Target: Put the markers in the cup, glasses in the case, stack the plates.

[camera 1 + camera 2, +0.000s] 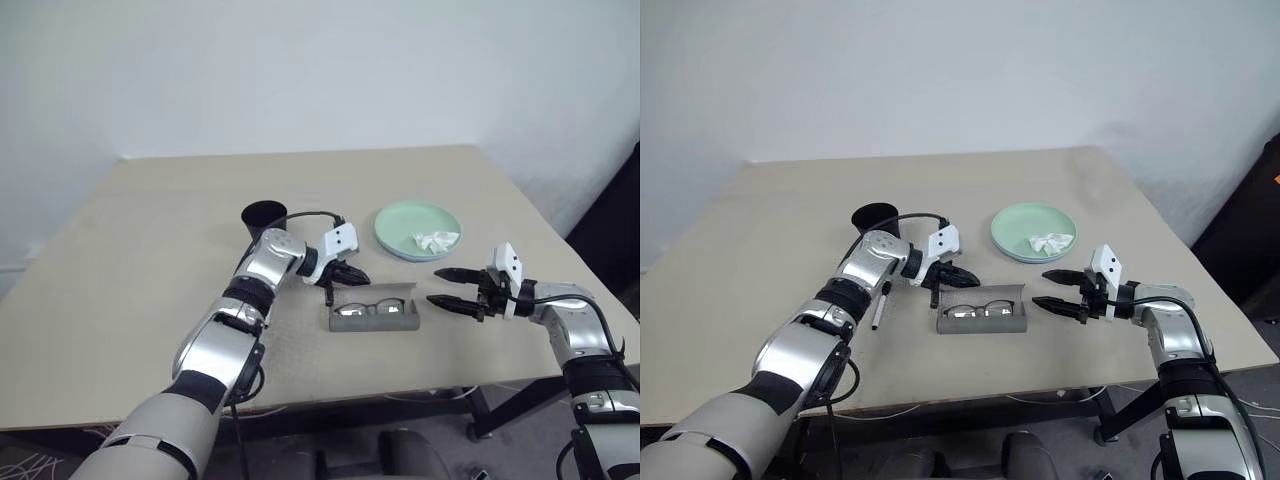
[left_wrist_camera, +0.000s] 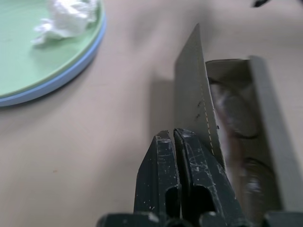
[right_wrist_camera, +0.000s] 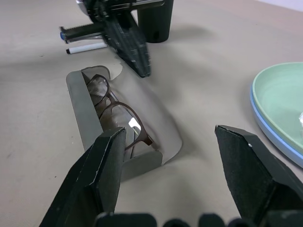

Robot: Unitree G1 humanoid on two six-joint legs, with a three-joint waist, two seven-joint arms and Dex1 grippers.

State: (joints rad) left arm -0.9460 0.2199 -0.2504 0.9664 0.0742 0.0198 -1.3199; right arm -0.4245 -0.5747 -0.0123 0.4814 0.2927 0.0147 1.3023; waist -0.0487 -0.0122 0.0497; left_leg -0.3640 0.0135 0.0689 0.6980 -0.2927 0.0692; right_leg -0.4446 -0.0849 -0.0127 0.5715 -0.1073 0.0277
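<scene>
Two stacked round plates (image 1: pixel 400 232), wire-rimmed glasses (image 3: pixel 116 111) in grey case (image 1: pixel 375 318)

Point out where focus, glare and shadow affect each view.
Left wrist view: the glasses inside the case are soft, as is the white scrap. Right wrist view: a bright glint sits on one lens; the cup casts a soft shadow. Left eye view: even light, faint shadow beside the case.
</scene>
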